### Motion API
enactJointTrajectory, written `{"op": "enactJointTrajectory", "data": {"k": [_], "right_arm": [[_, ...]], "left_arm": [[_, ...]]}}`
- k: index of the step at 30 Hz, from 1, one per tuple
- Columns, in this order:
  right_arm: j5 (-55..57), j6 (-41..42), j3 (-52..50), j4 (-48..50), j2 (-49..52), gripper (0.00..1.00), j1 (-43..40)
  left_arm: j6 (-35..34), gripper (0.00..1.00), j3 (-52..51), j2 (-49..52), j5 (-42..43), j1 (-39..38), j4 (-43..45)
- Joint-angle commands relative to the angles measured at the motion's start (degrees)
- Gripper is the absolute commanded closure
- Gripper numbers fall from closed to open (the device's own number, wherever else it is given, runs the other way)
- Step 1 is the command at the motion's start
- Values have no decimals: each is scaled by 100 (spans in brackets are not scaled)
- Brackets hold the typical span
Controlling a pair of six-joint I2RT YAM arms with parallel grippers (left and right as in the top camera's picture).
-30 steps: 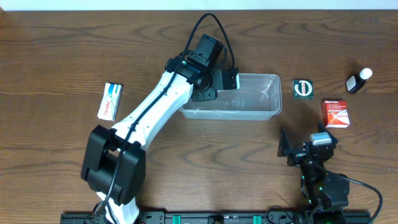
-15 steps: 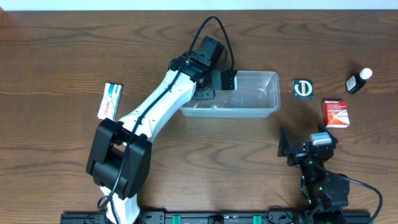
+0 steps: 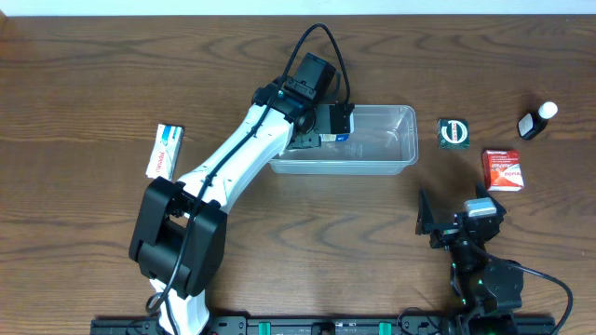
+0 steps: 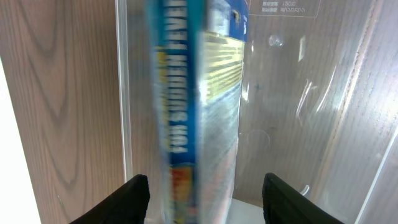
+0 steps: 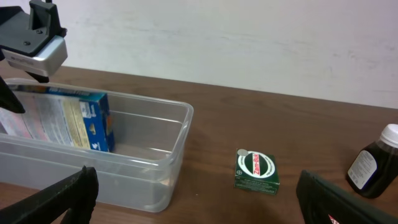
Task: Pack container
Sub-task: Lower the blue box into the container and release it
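while the left gripper [image 4: 205, 198] hangs with jaws apart, a blurred blue box [image 4: 193, 93] stands on edge between them, inside the left end of the clear container [image 3: 386, 144]. the container lies near the tabletop's middle. the right gripper [image 5: 199, 205], jaws wide apart, sits near the front edge toward the right corner. a green box [image 3: 453, 132], red box [image 3: 504, 169] and dark bottle [image 3: 536, 121] lie near the right edge.

Container [image 3: 391, 149] clear; packet [image 5: 68, 119] blue, yellow; square box [image 3: 453, 132] green; carton [image 3: 503, 169] red.
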Motion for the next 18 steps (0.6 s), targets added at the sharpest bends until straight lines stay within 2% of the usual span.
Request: {"op": "enactJointTrajectory", "data": {"k": [1, 6, 9, 14, 17, 18], "right_arm": [[-17, -28, -9, -20, -24, 1, -13], [-15, -28, -9, -20, -24, 1, -13], [-17, -28, -9, -20, -24, 1, -13], [-17, -28, -9, -20, -24, 1, -13], [-15, -28, -9, -20, -24, 1, -13], [-17, -28, -9, -20, -24, 1, -13]], "left_arm": [[-179, 40, -22, -44, -68, 22, 2], [-315, 40, -22, -280, -63, 22, -22], [-321, 52, -22, -396, -61, 20, -122], [-339, 59, -22, -518, 94, -15, -422], [-387, 90, -22, -520, 133, -26, -575], [-492, 94, -22, -520, 136, -26, -590]]}}
